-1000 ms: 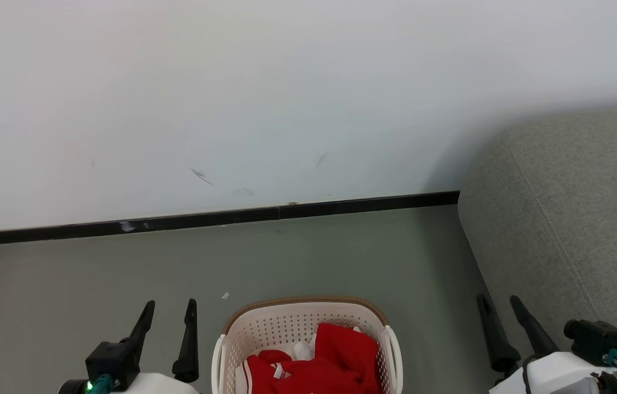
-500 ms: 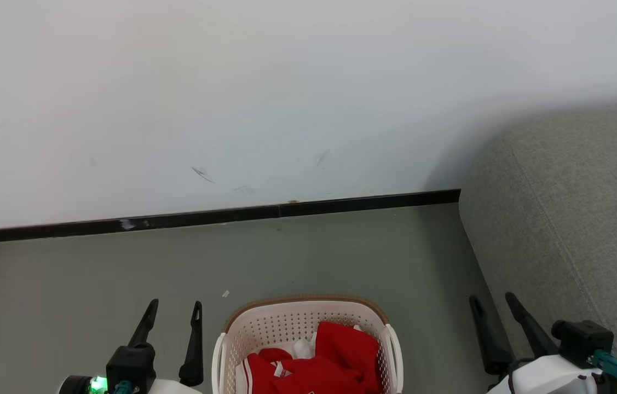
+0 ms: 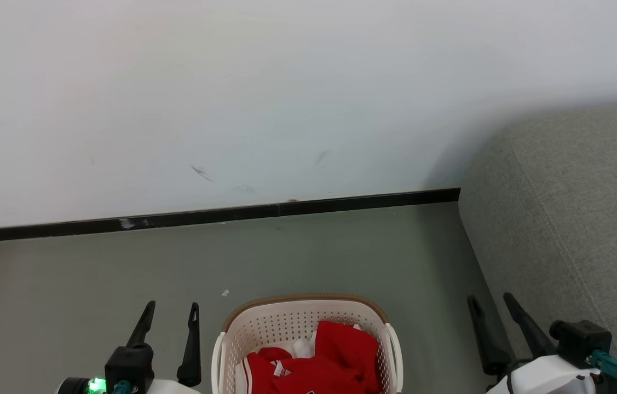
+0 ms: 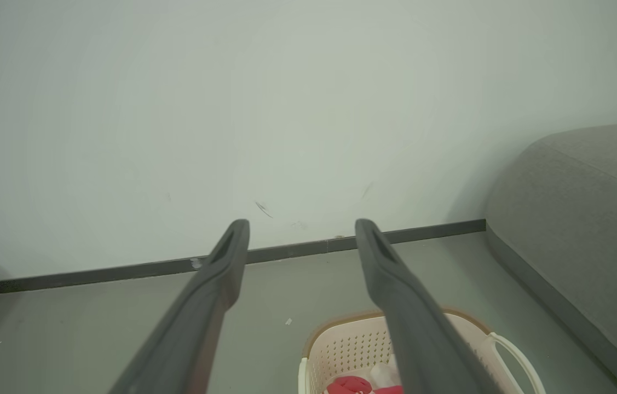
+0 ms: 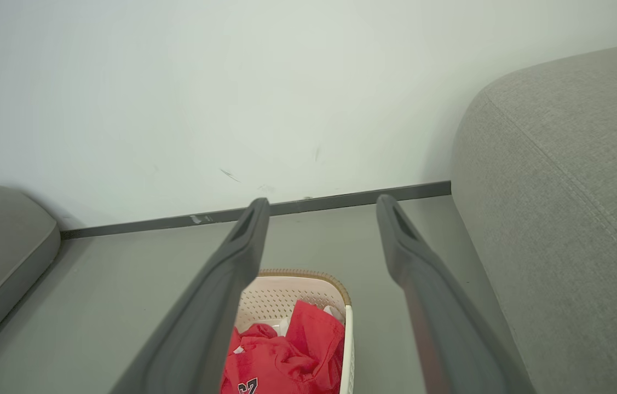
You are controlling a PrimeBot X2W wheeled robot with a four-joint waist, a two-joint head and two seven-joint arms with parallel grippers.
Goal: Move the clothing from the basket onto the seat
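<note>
a: where's the clothing (image 3: 335, 361)?
b: heaped in the one basket (image 3: 275, 328), on the floor (image 3: 286, 257) between left gripper (image 3: 172, 305) and right gripper (image 3: 489, 297). garment count: can't tell.
a: room to move?
b: bare floor up to the baseboard (image 3: 231, 214); the seat (image 3: 576, 219) has its rounded edge just beside the right gripper.
a: jaws?
b: both pairs spread wide, holding nothing.

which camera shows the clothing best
Head view: the clothing lies unobstructed in the basket. In the right wrist view one of the fingers hides part; the left wrist view catches a scrap at its bottom edge.
</note>
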